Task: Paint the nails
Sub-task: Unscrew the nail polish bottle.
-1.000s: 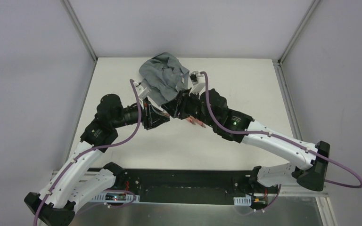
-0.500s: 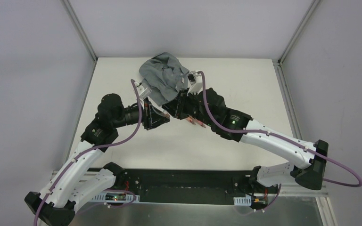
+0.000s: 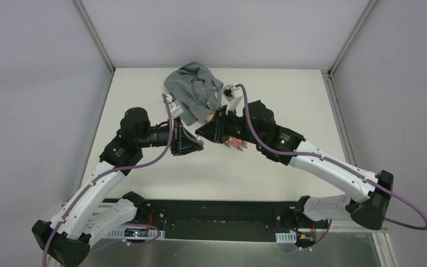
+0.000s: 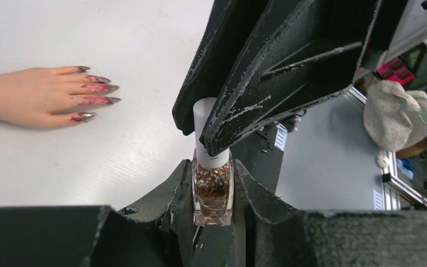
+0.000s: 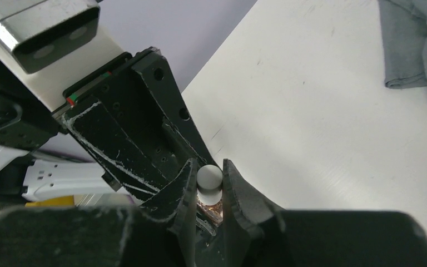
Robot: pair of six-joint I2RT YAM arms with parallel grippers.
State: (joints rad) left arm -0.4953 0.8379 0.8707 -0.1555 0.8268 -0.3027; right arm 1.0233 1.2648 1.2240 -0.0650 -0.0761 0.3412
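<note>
Right gripper (image 5: 209, 176) since closed onto cap (image 4: 204, 117), left gripper (image 4: 212, 169) pinching bottle (image 4: 212, 193), nails (image 4: 108, 88) apparently smeared

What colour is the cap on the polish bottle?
White; the cap tops a clear bottle of coppery glitter. Clearest in the left wrist view.

The right gripper (image 5: 209, 167) has its two dark fingers pressed against either side of a round white cap (image 5: 209, 179), with no gap showing. Just under the cap, a sliver of the polish bottle (image 5: 211, 212) glints copper between the fingers. The left gripper (image 5: 161, 167), black and scuffed with pale scratches, reaches in from the left and meets the bottle beside the cap; where it touches is mostly hidden. The white table (image 5: 311, 111) spreads out to the right. A crumpled grey cloth (image 5: 417, 44) lies on it toward the far side.
</note>
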